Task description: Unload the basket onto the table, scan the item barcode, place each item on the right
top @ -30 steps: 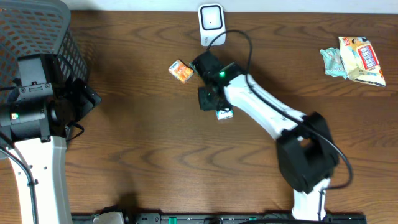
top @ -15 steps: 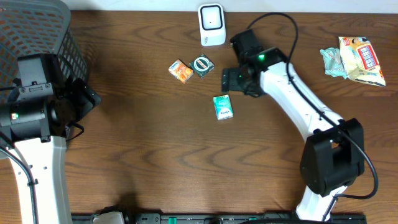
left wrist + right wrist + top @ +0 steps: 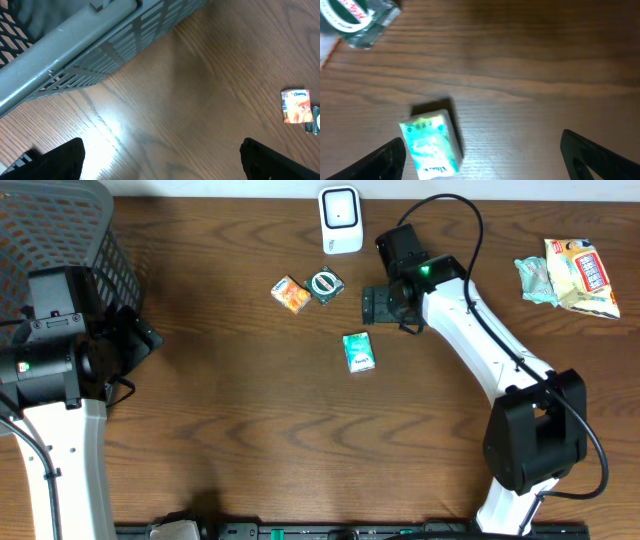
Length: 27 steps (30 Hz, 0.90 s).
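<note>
Jaws on right gripper (image 3: 380, 305) stand wide apart, nothing between them. In the wrist view both fingers sit at the bottom corners with bare table (image 3: 530, 75) below. Green pack (image 3: 431, 145) lies flat near the left-side finger; contact can't be told from the wrist view, and in the overhead view it sits clear of the gripper, below and left of it. Round-labelled pack (image 3: 326, 285) is just left of the gripper, beside the orange packet (image 3: 291, 294); whether those two touch can't be told. Scanner (image 3: 341, 220) stands at the table's far edge, above the packs, near the gripper but apart from it.

Right arm pose: base at the near right edge, white links reaching diagonally up-left, wrist bent so the gripper points nearly straight down over the wood.

Left gripper (image 3: 160, 165) is also spread fully, holding nothing. Left arm is folded at the left edge, its gripper hanging over bare table beside the wall of the grey basket (image 3: 100, 45), well apart from the packs.

Snack bag (image 3: 580, 275) lies far right, untouched.
</note>
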{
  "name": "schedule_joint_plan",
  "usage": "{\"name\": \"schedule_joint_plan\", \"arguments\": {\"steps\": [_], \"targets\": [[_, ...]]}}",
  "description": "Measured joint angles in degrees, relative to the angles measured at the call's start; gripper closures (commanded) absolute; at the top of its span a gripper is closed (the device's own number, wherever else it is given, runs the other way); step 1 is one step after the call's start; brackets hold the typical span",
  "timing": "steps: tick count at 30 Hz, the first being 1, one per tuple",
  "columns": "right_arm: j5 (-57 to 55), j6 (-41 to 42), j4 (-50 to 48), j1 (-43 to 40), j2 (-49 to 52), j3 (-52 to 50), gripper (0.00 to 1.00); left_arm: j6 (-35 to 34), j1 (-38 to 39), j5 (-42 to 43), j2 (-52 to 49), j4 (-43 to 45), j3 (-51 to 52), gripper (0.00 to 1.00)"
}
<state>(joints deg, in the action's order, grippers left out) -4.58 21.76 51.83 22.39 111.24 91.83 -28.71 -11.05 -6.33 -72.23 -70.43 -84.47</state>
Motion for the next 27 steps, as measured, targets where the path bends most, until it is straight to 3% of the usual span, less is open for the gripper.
{"name": "schedule_joint_plan", "arguments": {"steps": [3,7,10,18,27], "targets": [[4.20,-3.41,-1.79,-0.28,1.01,0.00,0.07,-0.02,0.00,0.00,0.00,0.00,0.00,0.03],[9.97,-6.40,-1.95,-1.40,3.30,0.00,0.14,-0.02,0.00,0.00,0.00,0.00,0.00,0.02],[11.91,-7.19,-1.44,-2.23,4.00,-0.04,0.10,-0.02,0.00,0.00,0.00,0.00,0.00,0.03],[17.09,-8.11,-2.05,-2.49,4.00,-0.17,0.13,-0.02,0.00,0.00,0.00,0.00,0.00,0.02],[21.97,-8.63,-10.80,-2.56,4.00,-8.81,0.19,-0.02,0.00,-0.02,0.00,0.00,0.00,0.03]]}}
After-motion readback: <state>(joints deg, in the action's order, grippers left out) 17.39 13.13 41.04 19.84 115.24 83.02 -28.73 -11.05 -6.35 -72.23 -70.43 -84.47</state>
